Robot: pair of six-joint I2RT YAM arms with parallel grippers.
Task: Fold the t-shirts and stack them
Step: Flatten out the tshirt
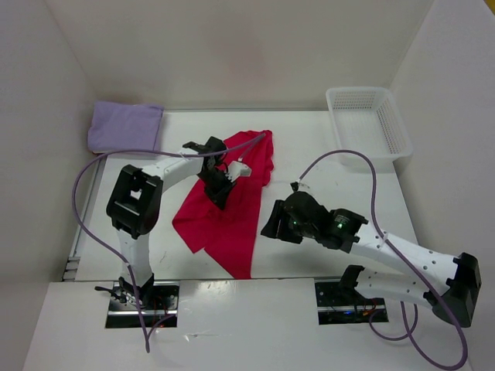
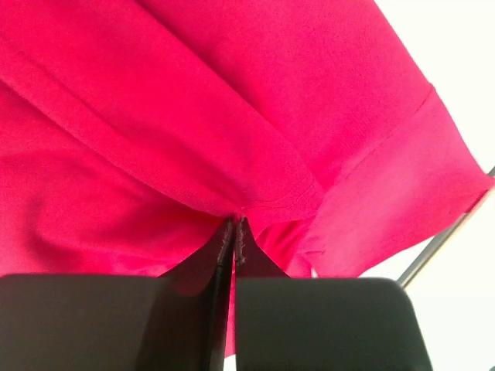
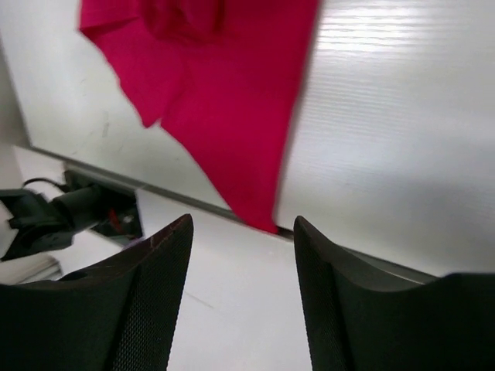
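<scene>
Across the middle of the worktop (image 1: pixel 317 151) lay the red t-shirt (image 1: pixel 232 224), its long axis running far to near. The left jaws were clamped on a fold of its far half; the right jaws stood parted and empty, just off its right edge.

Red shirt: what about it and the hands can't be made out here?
Top view: left hand fingertips, hidden by its own body.
Left wrist view: red shirt outline, cut off by frame edges.
Top view: lavender shirt fold layers, too small.
</scene>
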